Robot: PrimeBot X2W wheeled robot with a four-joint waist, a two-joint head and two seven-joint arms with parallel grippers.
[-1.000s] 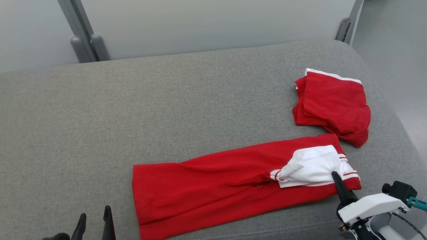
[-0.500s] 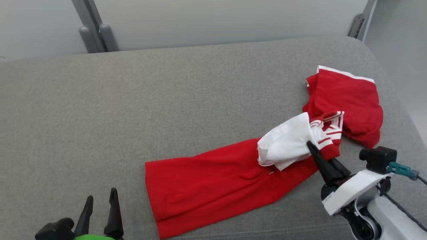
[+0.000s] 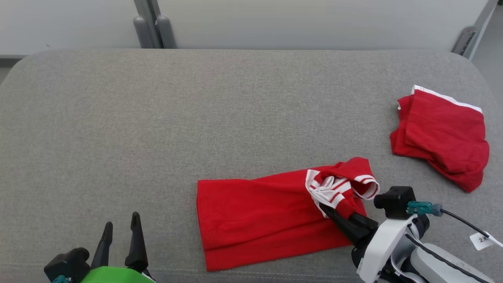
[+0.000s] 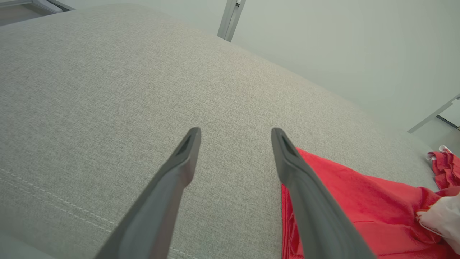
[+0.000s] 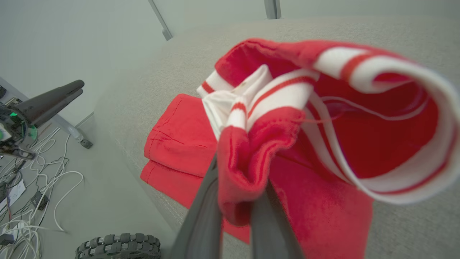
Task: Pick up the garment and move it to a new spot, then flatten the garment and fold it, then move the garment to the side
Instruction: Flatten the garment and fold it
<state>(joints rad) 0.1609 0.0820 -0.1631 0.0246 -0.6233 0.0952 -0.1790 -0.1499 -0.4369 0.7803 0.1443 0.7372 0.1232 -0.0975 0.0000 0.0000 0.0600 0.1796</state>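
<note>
lying at 5 o'clock on the grey cushion (image 3: 157, 118), the red garment (image 3: 255, 216) has its striped end (image 3: 342, 184) lifted and curled over, since the right tool (image 3: 324, 207) pinches it, likely for a fold. left tool (image 3: 122, 221) hangs wide at 7 o'clock, spare.

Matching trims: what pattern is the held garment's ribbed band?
The ribbed band is white with thin red stripes, clearest in the right wrist view.

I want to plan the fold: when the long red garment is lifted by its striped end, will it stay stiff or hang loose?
Probably floppy: the long red garment bunches and curls where the right end effector pinches it beside the striped trim. Likely light, since a small pinch raises that end. The rest would probably drag.
</note>
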